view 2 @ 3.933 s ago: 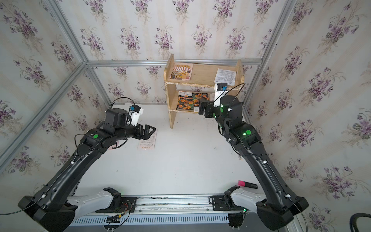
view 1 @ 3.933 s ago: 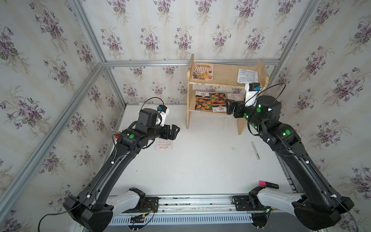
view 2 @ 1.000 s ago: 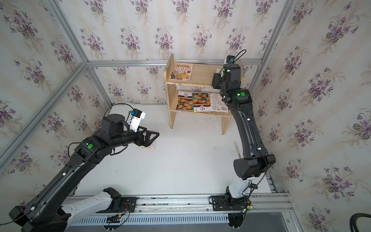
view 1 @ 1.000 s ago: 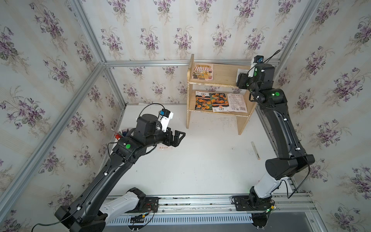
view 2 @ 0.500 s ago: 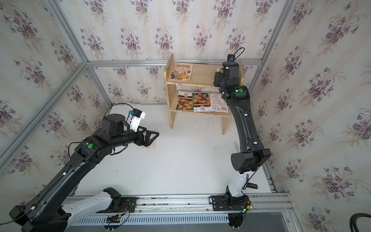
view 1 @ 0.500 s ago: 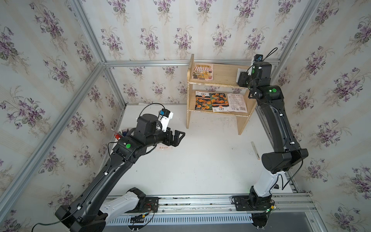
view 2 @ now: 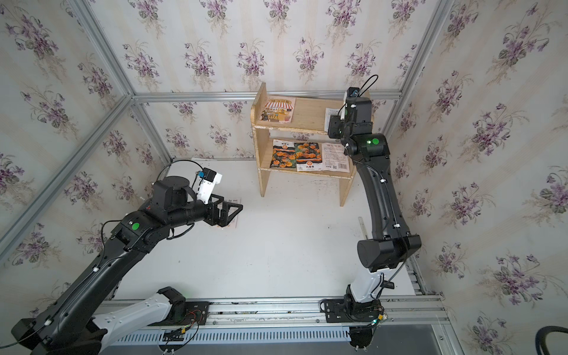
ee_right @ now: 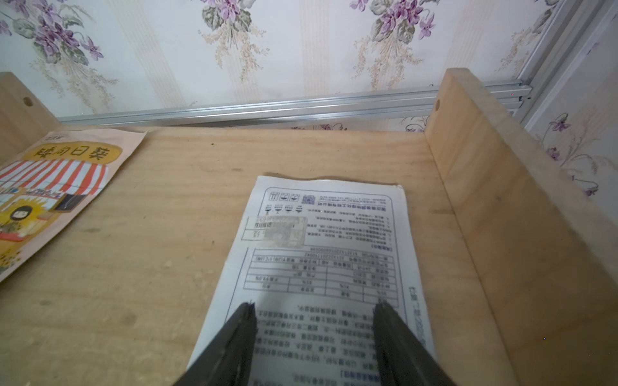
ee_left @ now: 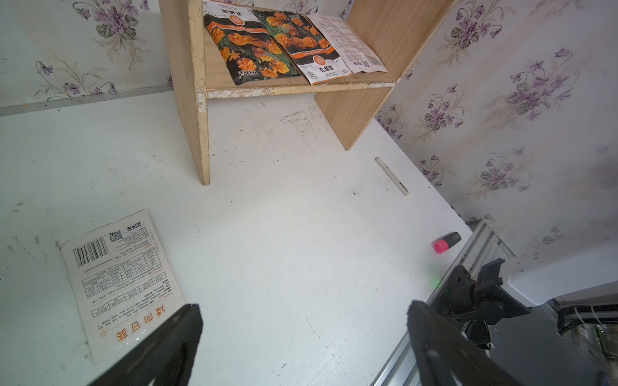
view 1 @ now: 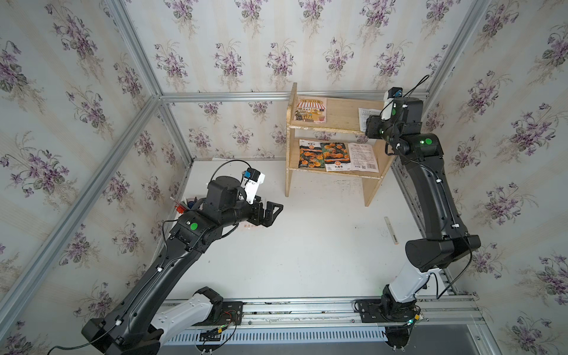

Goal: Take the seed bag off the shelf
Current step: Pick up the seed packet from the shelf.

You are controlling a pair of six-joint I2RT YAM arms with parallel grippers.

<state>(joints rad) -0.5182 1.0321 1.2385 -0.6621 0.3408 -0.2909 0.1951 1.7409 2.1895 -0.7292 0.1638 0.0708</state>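
Had my right gripper (ee_right: 316, 309) spread apart on the bag (ee_right: 329, 227), shelf's (view 1: 338, 115) 3 o'clock end; reckoned dragging it toward 6 first beat pinching flat.

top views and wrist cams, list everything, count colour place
shelf: one, pale wood, back right of table
striped bag: one, orange-white, top tier
white top bag: one, white, top tier under right hand
orange-flower bags: two, black-orange, lower tier
white lower bag: one, white, lower tier
table bag: one, white, table by left hand
stick: one, white, table
marker: one, black, pink cap, table edge
table: one, white
left hand: one, black, open above table
right hand: one, black, open over white top bag
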